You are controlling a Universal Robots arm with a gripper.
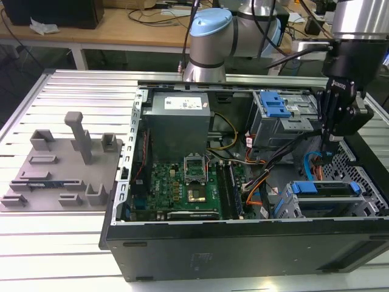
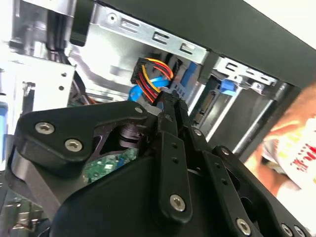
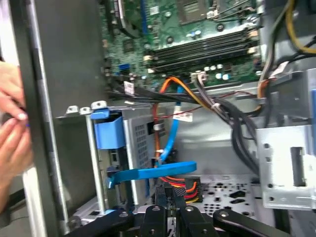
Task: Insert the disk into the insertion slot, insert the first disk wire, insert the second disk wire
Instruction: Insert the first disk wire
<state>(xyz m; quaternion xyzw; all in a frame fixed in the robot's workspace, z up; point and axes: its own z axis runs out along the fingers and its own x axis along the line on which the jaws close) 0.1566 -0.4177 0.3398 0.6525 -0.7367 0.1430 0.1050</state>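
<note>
The tool (image 3: 173,200) is pressed together on the plug end of the power wire (image 3: 189,185), the 1 with red, yellow and black strands. The disk (image 1: 327,190) sits in the insertion slot (image 1: 283,204), low at the exterior view's right, just under the tool.

The plug could go in crooked and get stuck. The flat blue wire (image 3: 158,173) lies right beside the plug and could get caught. A person's hand (image 3: 10,133) is near the computer case (image 1: 243,249) and could get bumped.
</note>
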